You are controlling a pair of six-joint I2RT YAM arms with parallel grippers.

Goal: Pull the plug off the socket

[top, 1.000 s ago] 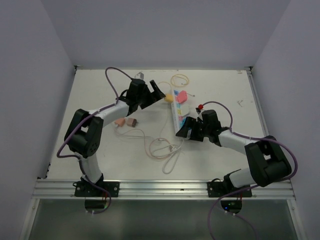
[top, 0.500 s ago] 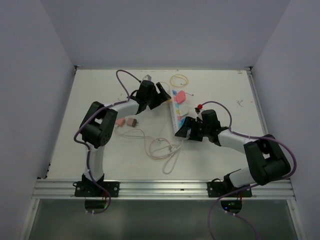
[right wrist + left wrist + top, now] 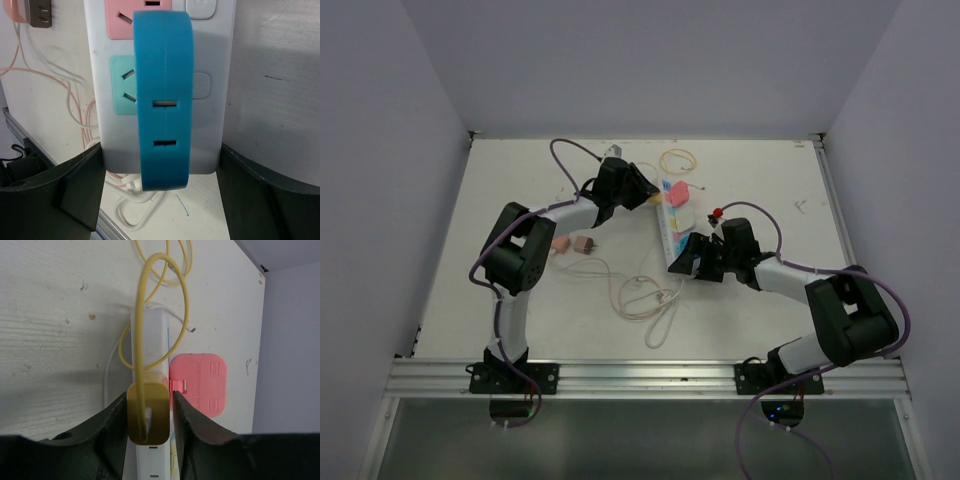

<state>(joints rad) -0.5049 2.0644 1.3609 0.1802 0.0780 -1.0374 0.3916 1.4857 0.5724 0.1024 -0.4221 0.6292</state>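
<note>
The socket (image 3: 670,226) is a long white strip lying lengthwise mid-table. A yellow plug (image 3: 147,412) with a yellow cable (image 3: 186,305) sits in its far end (image 3: 150,325), beside a pink plug (image 3: 197,382). My left gripper (image 3: 149,396) is closing on the yellow plug, one finger on each side. A blue plug (image 3: 164,75) stands in the near end of the socket (image 3: 205,125). My right gripper (image 3: 160,149) straddles that near end, its fingers against both long sides. In the top view the left gripper (image 3: 650,195) and right gripper (image 3: 682,262) sit at opposite ends.
Two small adapters (image 3: 572,244), pink and brown, lie left of the strip. Looped white and pink cords (image 3: 650,300) lie on the table in front of it. A coil of yellow cable (image 3: 680,160) lies behind it. Walls close in on three sides.
My left arm shifted slightly right at the strip's far end, and its jaws are closing from wide open onto the yellow plug. The right arm has not moved.
</note>
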